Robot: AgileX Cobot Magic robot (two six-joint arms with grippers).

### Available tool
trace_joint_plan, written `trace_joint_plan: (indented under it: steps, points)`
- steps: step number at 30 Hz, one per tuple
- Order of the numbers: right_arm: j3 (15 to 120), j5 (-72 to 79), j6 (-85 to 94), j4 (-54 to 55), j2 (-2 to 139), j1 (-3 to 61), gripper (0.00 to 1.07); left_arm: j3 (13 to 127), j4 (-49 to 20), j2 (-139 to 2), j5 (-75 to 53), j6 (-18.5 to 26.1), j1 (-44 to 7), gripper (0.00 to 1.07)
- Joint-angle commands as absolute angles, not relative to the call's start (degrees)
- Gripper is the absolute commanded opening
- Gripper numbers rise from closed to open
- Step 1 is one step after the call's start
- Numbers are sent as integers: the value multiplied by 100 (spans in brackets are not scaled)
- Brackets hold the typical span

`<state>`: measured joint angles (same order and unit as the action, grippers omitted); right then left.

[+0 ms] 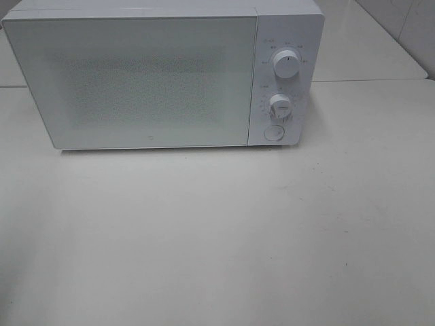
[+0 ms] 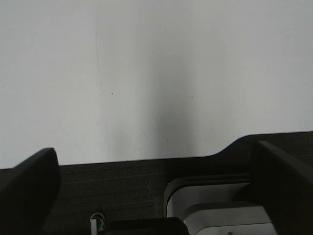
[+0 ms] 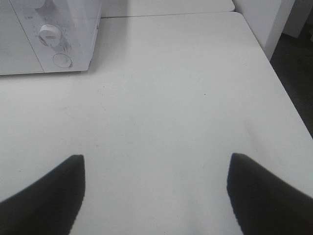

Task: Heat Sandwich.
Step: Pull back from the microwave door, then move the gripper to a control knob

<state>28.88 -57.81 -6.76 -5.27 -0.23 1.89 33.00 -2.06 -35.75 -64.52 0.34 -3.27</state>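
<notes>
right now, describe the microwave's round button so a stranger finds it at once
Find the white microwave on the table, then its control panel right of the door. The button sits lowest there, under two knobs; unlike them it is flat.

High view faces microwave (image 1: 136, 81), right wrist shares lower dial (image 3: 49, 33), left nears table (image 2: 156, 73)

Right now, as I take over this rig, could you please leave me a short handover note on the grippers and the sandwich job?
Left gripper: open, holding nothing.
Right gripper: open, holding nothing, above the table near the microwave's control side.
Microwave: shut, its inside hidden.
Sandwich: in no view, so I cannot tell which steps are done.
Left to do: locate the sandwich, confirm whether it has been heated.
</notes>
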Motion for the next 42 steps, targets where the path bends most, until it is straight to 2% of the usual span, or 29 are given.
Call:
trace_joint_plan:
  steps: [1,33,42]
  points:
    - [2876,-5707,-733,-521,-178,149,75,3037,-223,-3174,-6285,0,-315,98]
    - [2876,-5707,-733,-521,-178,149,75,2956,-350,172,-6159,0,-315,98]
    - [2876,-5707,-733,-521,-178,149,75,2956,-350,143,-6154,0,-315,98]
